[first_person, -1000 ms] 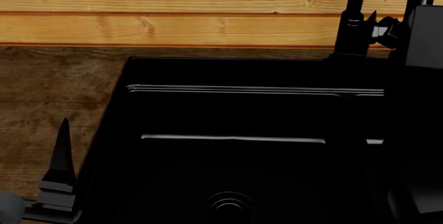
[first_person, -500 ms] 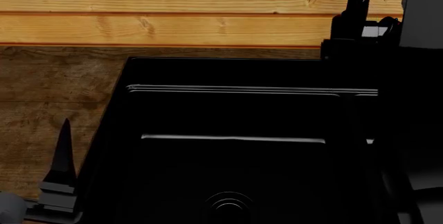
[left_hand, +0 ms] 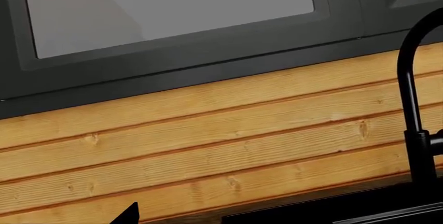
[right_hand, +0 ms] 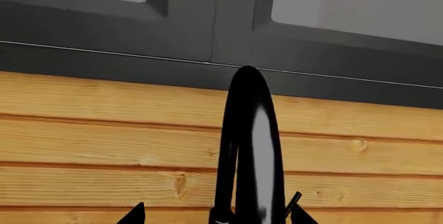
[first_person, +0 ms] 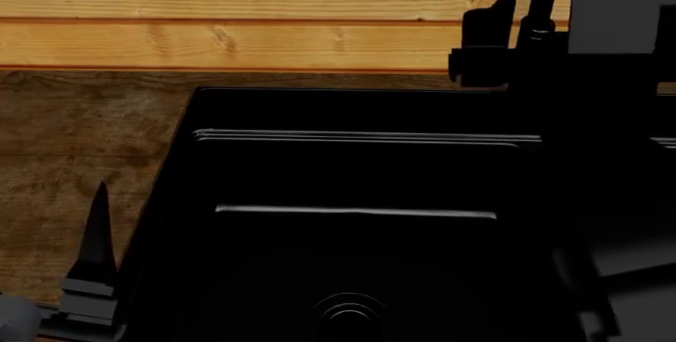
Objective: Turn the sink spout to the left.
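**A:** What sort of thing is that glossy black tubular gooseneck sink spout (right_hand: 250, 146) to handle?

**B:** Rigid metal by the look of it, fixed at its base and turning only about its upright post. The sheen suggests it is slippery, so I judge a sideways push or a firm pinch low on the nozzle tube would serve better than a light grip high on the arch. It should not bend or break.

**A:** Where does it stand?

**B:** At the back rim of the large matte black rectangular sink (first_person: 349, 176), against the wall of horizontal honey-coloured wooden planks (first_person: 243, 17), towards the right of the head view. The left wrist view shows its thin arch (left_hand: 410, 94) rising beside the dark-framed window (left_hand: 173, 11).

**A:** And the jaws?

**B:** The right gripper (right_hand: 216, 214) has the spout between its two pointed fingertips (right_hand: 133, 214), which sit apart on either side of the tube, so the jaws are released. I cannot tell whether either tip touches the spout. In the head view one tip (first_person: 496, 5) shows just left of the post.

**A:** The left arm?

**B:** The left gripper (first_person: 93, 279) rests well apart, over the dark wooden bench (first_person: 85, 136) left of the basin. Only one finger shows, so I cannot tell its state.
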